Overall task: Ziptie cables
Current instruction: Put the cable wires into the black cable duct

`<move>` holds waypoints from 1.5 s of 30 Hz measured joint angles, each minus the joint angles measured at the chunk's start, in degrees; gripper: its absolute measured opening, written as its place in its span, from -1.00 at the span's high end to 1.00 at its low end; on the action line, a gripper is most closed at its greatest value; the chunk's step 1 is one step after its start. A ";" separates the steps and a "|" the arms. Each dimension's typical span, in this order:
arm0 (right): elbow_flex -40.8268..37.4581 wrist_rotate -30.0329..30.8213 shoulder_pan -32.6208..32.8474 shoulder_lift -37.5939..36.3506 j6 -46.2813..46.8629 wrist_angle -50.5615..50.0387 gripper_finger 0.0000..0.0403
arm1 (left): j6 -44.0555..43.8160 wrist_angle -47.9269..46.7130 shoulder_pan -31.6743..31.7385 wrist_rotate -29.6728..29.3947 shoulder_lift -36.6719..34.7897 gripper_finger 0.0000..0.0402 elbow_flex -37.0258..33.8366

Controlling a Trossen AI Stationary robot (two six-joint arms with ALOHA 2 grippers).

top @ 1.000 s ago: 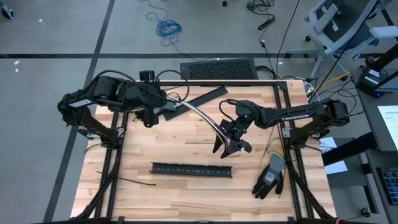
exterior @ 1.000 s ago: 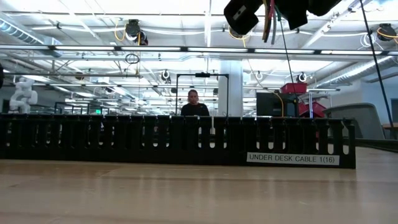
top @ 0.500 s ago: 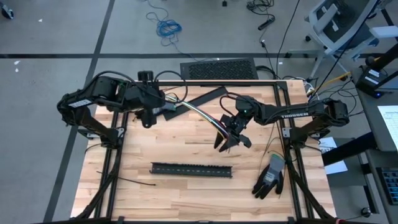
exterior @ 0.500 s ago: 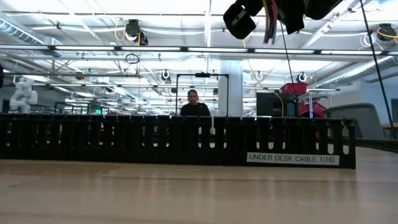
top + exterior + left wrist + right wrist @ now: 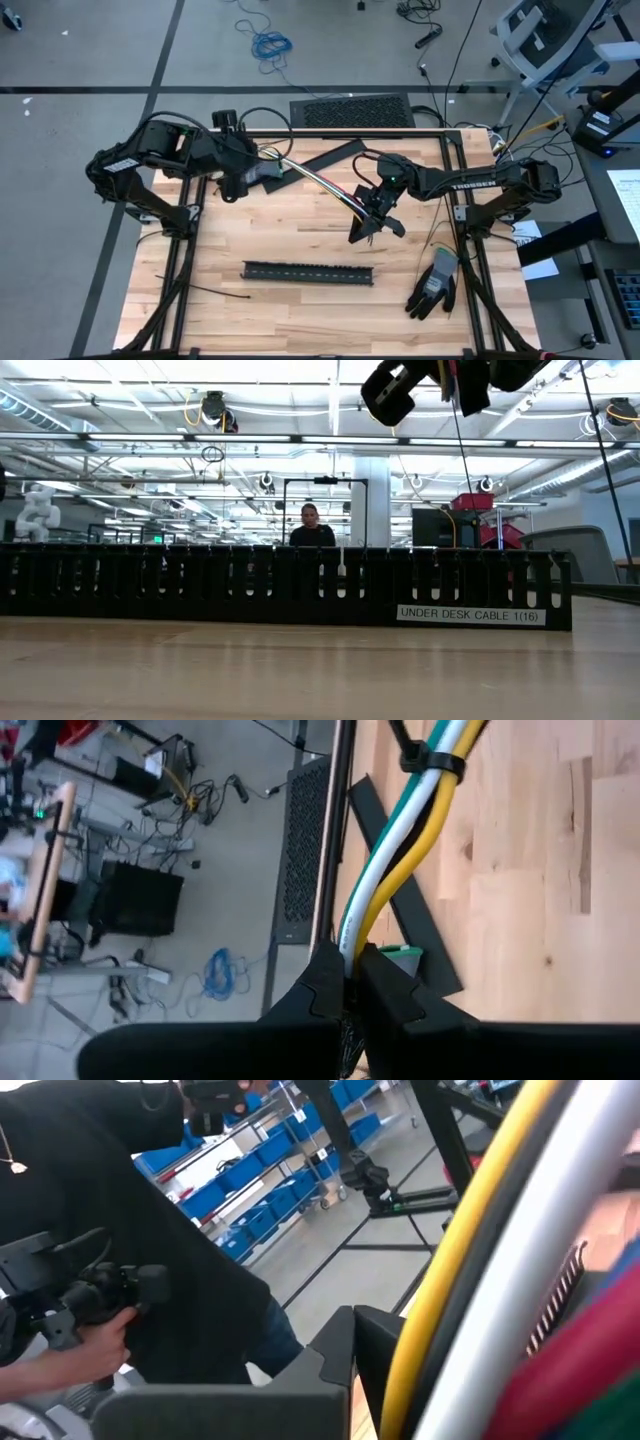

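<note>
Showing only L-wrist, ziptie [image 5: 432, 762] on cables [image 5: 400, 870]

R gripper [image 5: 366, 228]: fingers spread wide earlier, now closed up tight, tips together | R wrist: sits slightly nearer table's far edge vs earlier, by cables [image 5: 320, 183] dark-connector end | L gripper [image 5: 262, 172]: shifts slightly toward L w/ its arm | cables: bundle drawn straighter betw the 2 grippers

Wooden table [image 5: 300, 240], black slotted cable tray [image 5: 309, 273], glove [image 5: 434, 285], loose ziptie [image 5: 205, 291]
</note>
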 joint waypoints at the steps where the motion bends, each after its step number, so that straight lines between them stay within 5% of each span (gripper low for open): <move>1: 0.02 -0.04 0.00 -0.01 0.02 -0.74 0.99 | -1.04 -0.01 -0.01 0.02 0.00 0.94 0.00; 9: 0.02 -0.35 0.24 -0.02 -0.11 -4.29 1.00 | -3.43 -0.02 -2.18 2.07 0.69 0.94 -0.85; 21: 0.02 0.24 3.17 -0.01 -0.89 -8.59 1.00 | -18.34 0.08 -9.88 7.37 0.81 0.94 -15.92; 45: 0.02 12.02 12.42 6.11 1.52 -10.54 1.00 | -45.77 6.18 -28.51 11.45 0.80 0.95 -34.08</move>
